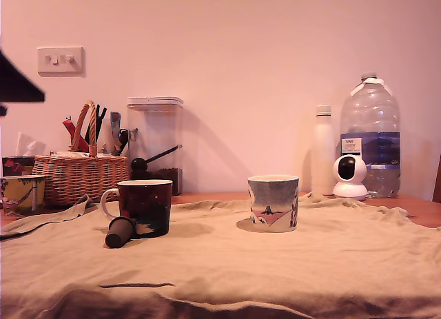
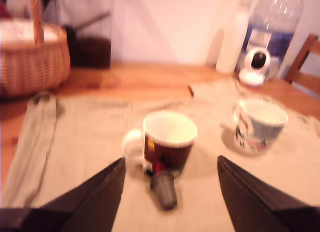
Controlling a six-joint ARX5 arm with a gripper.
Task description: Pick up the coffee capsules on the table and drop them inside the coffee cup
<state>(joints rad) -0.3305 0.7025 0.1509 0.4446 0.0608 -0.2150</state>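
Note:
A dark coffee capsule [image 1: 120,231] lies on its side on the beige cloth, touching the front of a dark red-brown mug [image 1: 146,207] with a white handle. In the wrist view the capsule [image 2: 165,189] lies just ahead of my gripper [image 2: 171,161], whose two dark fingers stand wide open and empty on either side of it. The dark mug [image 2: 169,142] stands upright behind the capsule, with a pale inside. A blue and pink patterned mug [image 1: 273,202] stands to the exterior view's right. A dark part of my arm [image 1: 14,88] shows high at the exterior view's left edge.
A beige cloth [image 1: 275,264] covers the table. Behind it stand a wicker basket [image 1: 81,176], a clear canister [image 1: 155,143], a white bottle [image 1: 322,150], a large water jug [image 1: 371,136] and a small white camera [image 1: 350,176]. Another mug [image 1: 21,193] sits at the far left.

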